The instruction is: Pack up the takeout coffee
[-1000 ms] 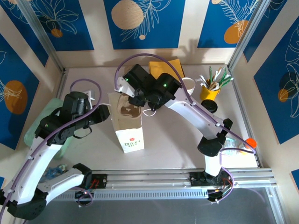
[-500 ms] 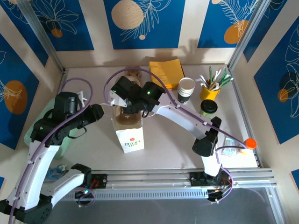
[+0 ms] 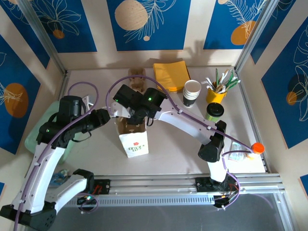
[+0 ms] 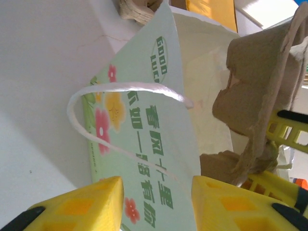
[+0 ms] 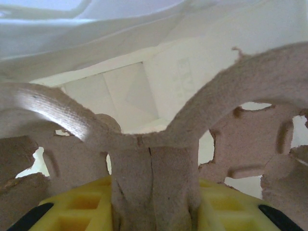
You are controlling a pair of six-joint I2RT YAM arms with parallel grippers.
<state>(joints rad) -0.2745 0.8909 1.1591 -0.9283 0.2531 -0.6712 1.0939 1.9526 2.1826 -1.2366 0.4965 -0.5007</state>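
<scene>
The takeout coffee cups (image 3: 192,90) stand nested at the back right, white-rimmed with dark bases, away from both grippers. A white paper bag (image 3: 135,142) with a green printed side (image 4: 144,120) stands upright mid-table. My right gripper (image 3: 136,119) reaches down into the bag's mouth, shut (image 5: 154,207) on the centre post of a brown pulp cup-carrier tray (image 5: 154,159). That tray (image 4: 255,82) sits partly inside the bag. My left gripper (image 3: 109,118) is at the bag's left top edge; its yellow fingers stand apart (image 4: 156,202) with the printed side between them.
A second pulp tray (image 3: 136,77) and yellow napkins (image 3: 171,73) lie at the back. A yellow cup of utensils (image 3: 216,92) and a green cup with a black lid (image 3: 214,111) stand right of the coffee cups. An orange ball (image 3: 258,147) sits at the right edge, a pale green mat (image 3: 36,137) far left.
My right gripper has carried the pulp tray leftward and down into the bag's mouth. The left arm has stayed beside the bag, shifting only slightly.
</scene>
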